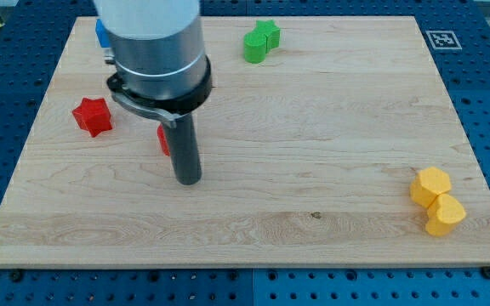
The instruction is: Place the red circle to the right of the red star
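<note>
Board (313, 170) of pale wood carries everything. Arm (156, 51) rises at the view's upper left; my tip (188, 181), a bare rod clamping nothing, is close to the half-hidden red circle (163, 140), just right of the red star (92, 116).

My tip (188, 180) rests on the wooden board (313, 127), with the red circle (163, 140) just to its upper left, mostly hidden behind the rod. The red star (92, 116) lies farther left of the tip. Two green blocks (261, 41) sit touching well above and right; two yellow blocks (436, 201) touching far right; a blue block (102, 32) far above, partly hidden.
</note>
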